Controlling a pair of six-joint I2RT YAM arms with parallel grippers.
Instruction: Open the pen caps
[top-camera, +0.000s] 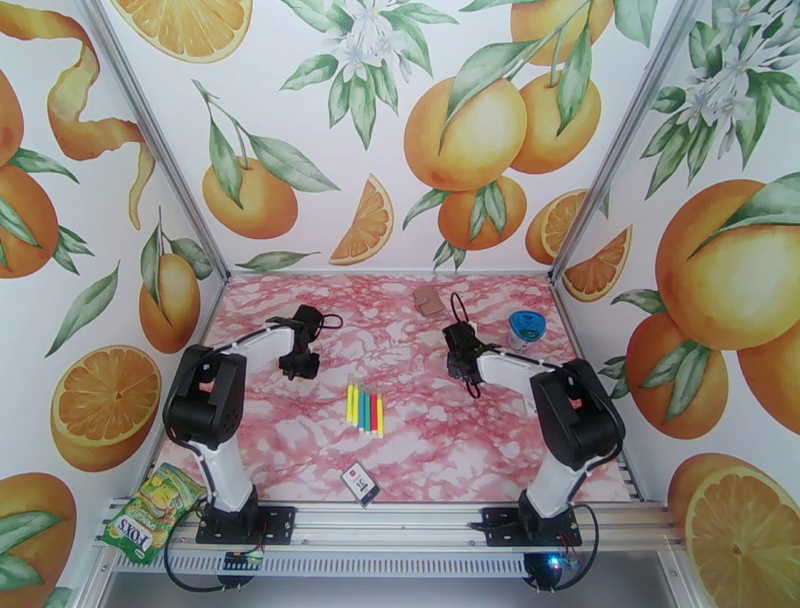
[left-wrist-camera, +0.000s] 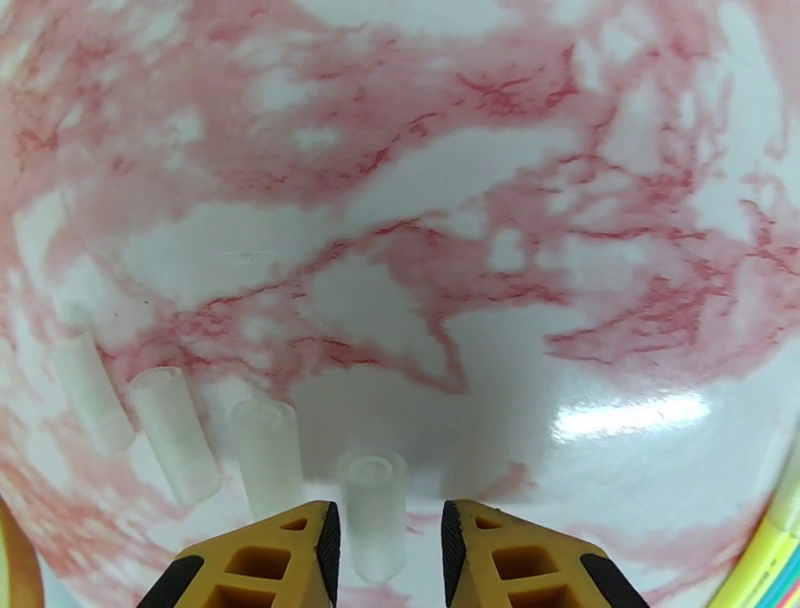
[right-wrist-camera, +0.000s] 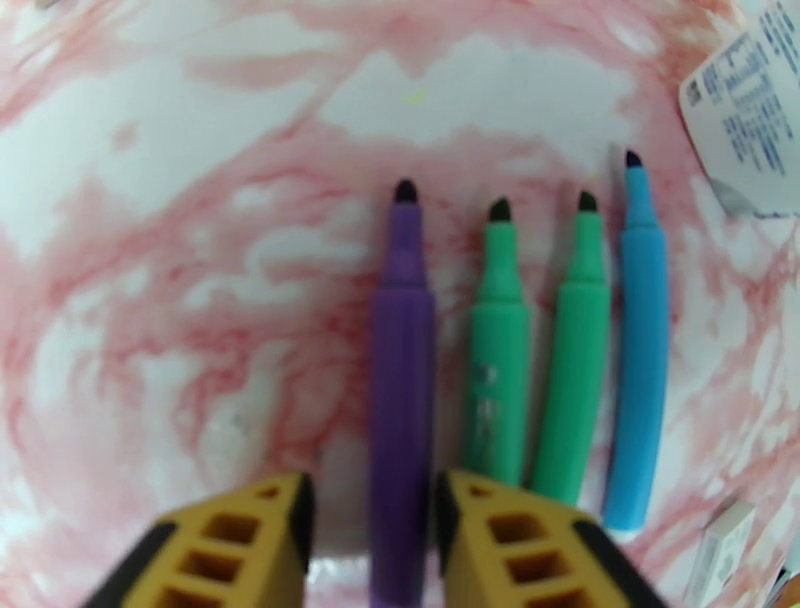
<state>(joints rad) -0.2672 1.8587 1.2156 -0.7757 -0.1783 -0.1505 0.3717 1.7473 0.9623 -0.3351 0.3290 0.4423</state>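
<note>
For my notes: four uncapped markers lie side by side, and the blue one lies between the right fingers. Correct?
No: the purple marker lies between the right fingers, as the right wrist view shows; the blue marker ends the row.

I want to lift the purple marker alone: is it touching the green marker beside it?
Apart. The right wrist view shows a strip of tabletop between the purple marker and the nearest green marker along their visible length.
</note>
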